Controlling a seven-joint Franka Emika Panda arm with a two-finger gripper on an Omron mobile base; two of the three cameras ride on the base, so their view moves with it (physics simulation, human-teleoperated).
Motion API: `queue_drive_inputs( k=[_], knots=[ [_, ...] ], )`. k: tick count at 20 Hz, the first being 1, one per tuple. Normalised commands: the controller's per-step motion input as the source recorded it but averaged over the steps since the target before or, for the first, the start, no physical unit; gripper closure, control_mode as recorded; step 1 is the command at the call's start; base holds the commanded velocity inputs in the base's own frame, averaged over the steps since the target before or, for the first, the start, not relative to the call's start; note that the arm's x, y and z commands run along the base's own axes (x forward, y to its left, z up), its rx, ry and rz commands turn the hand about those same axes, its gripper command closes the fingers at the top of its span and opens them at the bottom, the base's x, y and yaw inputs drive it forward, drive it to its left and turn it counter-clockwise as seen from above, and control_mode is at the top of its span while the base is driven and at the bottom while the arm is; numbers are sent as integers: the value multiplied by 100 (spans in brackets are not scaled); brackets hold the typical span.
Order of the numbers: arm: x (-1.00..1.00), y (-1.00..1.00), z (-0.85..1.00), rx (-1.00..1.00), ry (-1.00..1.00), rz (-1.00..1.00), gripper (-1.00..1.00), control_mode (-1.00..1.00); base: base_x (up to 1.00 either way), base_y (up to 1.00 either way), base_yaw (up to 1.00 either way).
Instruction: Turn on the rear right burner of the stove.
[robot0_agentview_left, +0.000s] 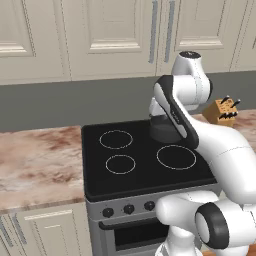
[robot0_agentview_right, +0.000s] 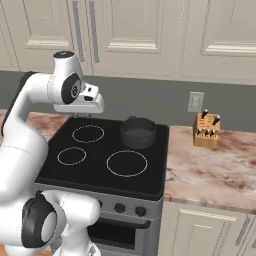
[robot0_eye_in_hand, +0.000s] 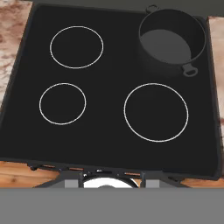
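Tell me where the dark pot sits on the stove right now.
The dark pot sits at the rear right of the stove top, directly behind the large front right ring. The knife block stands on the counter to its right.

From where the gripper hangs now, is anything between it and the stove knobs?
Nothing visible blocks it. The gripper hangs above the stove top's front edge, near the middle. The knobs sit low on the front panel. The pot stands on the rear right burner, off the way down.
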Motion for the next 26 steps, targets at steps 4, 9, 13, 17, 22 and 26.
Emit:
queue_drive_inputs(
  k=[4,9,13,17,22,26],
  knots=[
    [0,0,0,0,0,0,-100,100,1,0,0],
    [0,0,0,0,0,0,-100,100,0,-5,0],
    [0,0,0,0,0,0,-100,100,-6,-37,0],
    [0,0,0,0,0,0,-100,100,-5,-46,0],
    [0,0,0,0,0,0,-100,100,-3,-41,0],
    [0,0,0,0,0,0,-100,100,-3,-37,0]
  ],
)
